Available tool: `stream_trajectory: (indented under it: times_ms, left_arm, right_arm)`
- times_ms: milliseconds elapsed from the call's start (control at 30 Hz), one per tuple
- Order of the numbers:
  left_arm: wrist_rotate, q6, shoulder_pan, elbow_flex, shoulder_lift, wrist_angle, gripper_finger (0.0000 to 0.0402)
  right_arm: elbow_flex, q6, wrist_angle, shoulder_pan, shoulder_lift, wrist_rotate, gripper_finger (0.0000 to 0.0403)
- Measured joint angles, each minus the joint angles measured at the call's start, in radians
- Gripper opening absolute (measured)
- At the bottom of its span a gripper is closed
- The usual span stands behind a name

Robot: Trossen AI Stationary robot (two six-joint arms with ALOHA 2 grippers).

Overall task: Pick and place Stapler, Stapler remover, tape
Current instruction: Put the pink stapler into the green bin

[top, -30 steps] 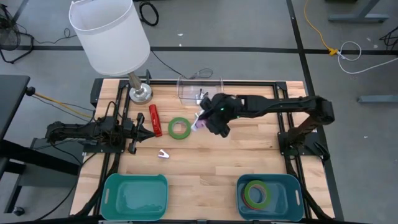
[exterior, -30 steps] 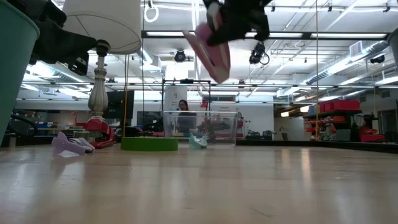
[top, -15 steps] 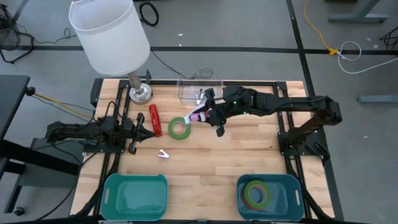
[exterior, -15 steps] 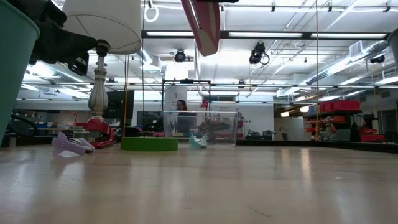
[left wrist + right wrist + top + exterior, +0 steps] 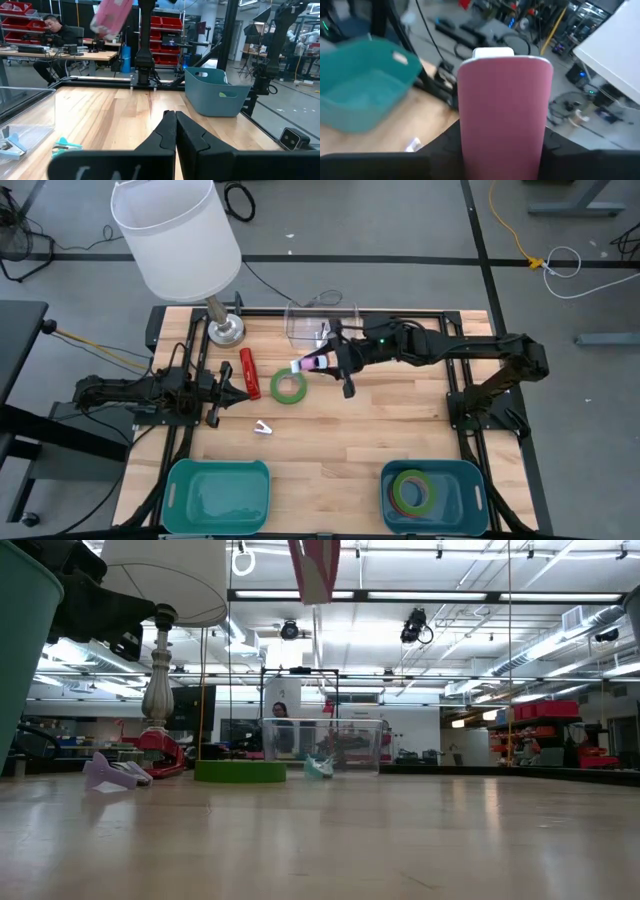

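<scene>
High view: right tool [image 5: 322, 363] clamping pink stapler [image 5: 310, 364], now swung higher over green tape [image 5: 289, 386]; carry underway. Left tool [image 5: 222, 388] pinched closed, idle above desk [image 5: 400, 430].

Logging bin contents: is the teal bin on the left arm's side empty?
Empty: the high view shows the left teal bin with a bare floor.

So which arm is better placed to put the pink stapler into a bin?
The right: its gripper already holds the pink stapler in the air. The left gripper rests shut, empty.
</scene>
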Motion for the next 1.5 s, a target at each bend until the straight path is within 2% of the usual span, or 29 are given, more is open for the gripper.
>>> stream_trajectory:
  times_ms: [100,433,567,700,933,1133,1267,1500]
  left_arm:
    - [0.000,0.000,0.000,0.000,0.000,0.000,0.0003]
    - [0.000,-0.003,0.000,0.000,0.000,0.000,0.0003]
    - [0.006,-0.080,0.000,0.000,0.000,0.013,0.0003]
    - [-0.001,-0.113,0.000,0.000,0.000,0.066,0.0003]
    - [0.009,-0.174,0.000,0.003,0.000,0.277,0.0003]
    - [-0.004,-0.185,0.000,0.092,0.024,0.266,0.0005]
    - [-0.036,-0.160,0.000,0.164,0.097,0.264,0.0030]
    - [-0.061,-0.158,0.000,0.302,0.294,0.262,0.0119]
  right_arm:
    - [0.000,0.086,0.035,0.000,0.000,-0.045,0.0130]
    - [0.000,0.290,0.126,0.017,0.000,-0.032,0.0130]
    - [0.000,0.345,0.179,0.028,0.000,-0.032,0.0130]
    - [0.000,0.355,0.187,0.043,0.000,-0.013,0.0130]
    - [0.000,0.352,0.189,0.056,0.000,0.046,0.0130]
    - [0.000,0.350,0.190,0.056,0.000,0.047,0.0130]
    - [0.000,0.343,0.213,0.056,0.000,0.047,0.0130]
    - [0.000,0.344,0.279,0.056,0.000,0.047,0.0130]
